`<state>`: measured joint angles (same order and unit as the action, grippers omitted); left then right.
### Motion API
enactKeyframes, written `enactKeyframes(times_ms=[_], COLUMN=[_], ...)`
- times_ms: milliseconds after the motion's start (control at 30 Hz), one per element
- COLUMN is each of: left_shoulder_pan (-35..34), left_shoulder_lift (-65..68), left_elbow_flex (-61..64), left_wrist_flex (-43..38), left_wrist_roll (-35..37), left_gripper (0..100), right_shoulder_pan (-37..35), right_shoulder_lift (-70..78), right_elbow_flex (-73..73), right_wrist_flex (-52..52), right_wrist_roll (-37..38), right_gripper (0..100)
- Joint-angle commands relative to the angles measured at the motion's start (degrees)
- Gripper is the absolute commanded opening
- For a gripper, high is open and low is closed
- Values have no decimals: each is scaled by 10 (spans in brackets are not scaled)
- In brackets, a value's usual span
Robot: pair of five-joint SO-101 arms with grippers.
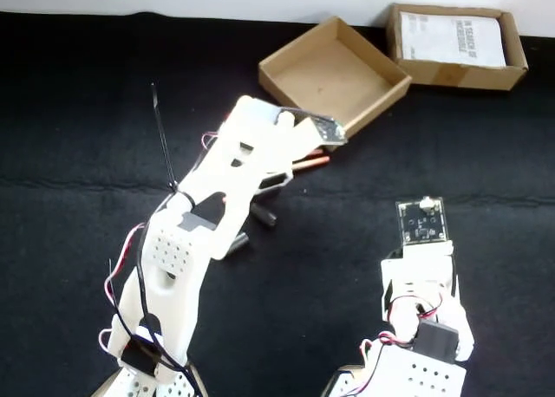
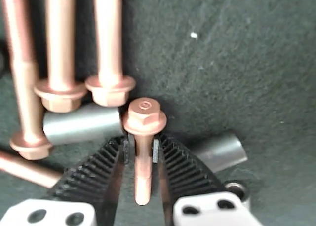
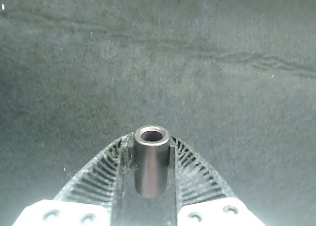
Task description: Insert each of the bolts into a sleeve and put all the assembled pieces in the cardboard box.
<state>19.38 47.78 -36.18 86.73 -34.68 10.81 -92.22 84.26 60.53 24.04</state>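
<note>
My left gripper (image 2: pixel 142 147) is closing on the shank of a copper bolt (image 2: pixel 143 118), its hex head pointing away from the wrist. Three more copper bolts (image 2: pixel 60 48) lie just beyond it on the black cloth, with a grey sleeve (image 2: pixel 81 123) beside them and another sleeve (image 2: pixel 219 150) on the other side. My right gripper (image 3: pixel 150 143) is shut on a dark grey sleeve (image 3: pixel 151 162), whose open bore faces outward. In the high view the left arm (image 1: pixel 234 167) stretches over the bolts (image 1: pixel 310 163) close to the open cardboard box (image 1: pixel 334 72). The right arm (image 1: pixel 421 276) stays near the front right.
A second cardboard box (image 1: pixel 455 35) with a printed sheet inside sits at the back right. Two loose sleeves (image 1: pixel 263 213) lie beside the left arm. Black cloth (image 1: pixel 486 172) covers the table, with open room between the arms and to the right.
</note>
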Motion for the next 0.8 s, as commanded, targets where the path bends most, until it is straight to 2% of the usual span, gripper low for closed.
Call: enactKeyframes(times_ms=[0,33,200,400,533,767], left_shoulder_pan=[10,10,0,-9,-9,-24], left_shoulder_lift=[-7,-6,-7,-6,-6,-7], left_elbow_flex=[-24,-24,-34,-102,-160,-298], left_wrist_flex=[24,22,14,11,11,16], left_wrist_roll=[55,71,180,236,280,380], left_gripper=[31,0,8,8,8,8], right_shoulder_pan=[-8,-9,-11,-24,-51,-109], right_shoulder_lift=[-9,-9,-9,-9,-9,-9], right_elbow_flex=[-1,0,17,18,17,17], right_wrist_flex=[-8,-8,-8,-11,-33,-144], right_wrist_roll=[4,3,2,-10,-98,-259], right_gripper=[7,7,7,7,7,7])
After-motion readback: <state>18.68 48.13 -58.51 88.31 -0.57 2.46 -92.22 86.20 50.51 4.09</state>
